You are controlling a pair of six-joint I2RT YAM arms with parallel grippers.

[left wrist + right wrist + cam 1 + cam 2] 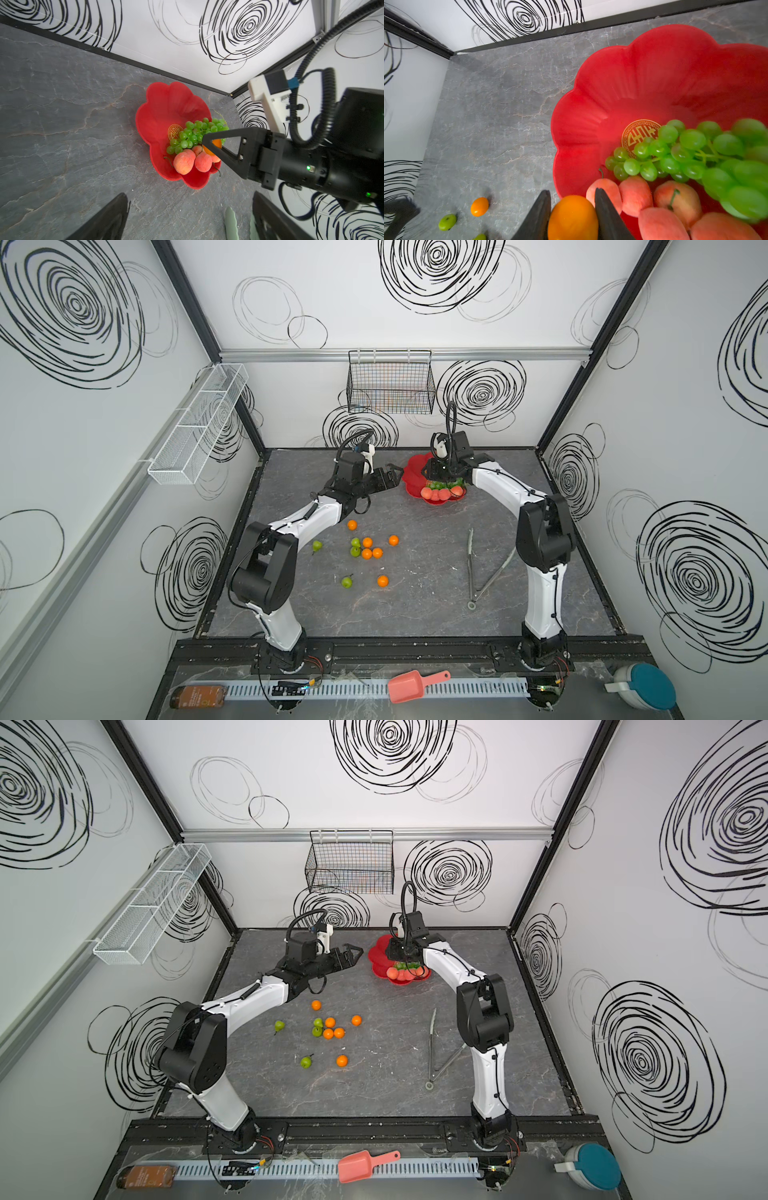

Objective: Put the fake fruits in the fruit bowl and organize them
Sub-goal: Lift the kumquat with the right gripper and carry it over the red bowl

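Now, fruit bowl [164,108]: near far edge of the counter [415,614]; rigid, glossy.
Grapes [691,139]: in bowl; floppy, best lifted by the stem.
Peaches [184,162]: in bowl.
Orange [573,218]: right jaws clamp its sides over the bowl's rim; likely light, slick, roll-prone.
Loose oranges [367,542], pears [346,582]: mid-counter, left.
Left jaws: spread, empty.

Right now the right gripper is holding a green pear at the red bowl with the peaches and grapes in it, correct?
No, one thing is off: the right gripper holds an orange, not a green pear, as the right wrist view shows. It is at the red bowl, with the peaches and grapes in it.
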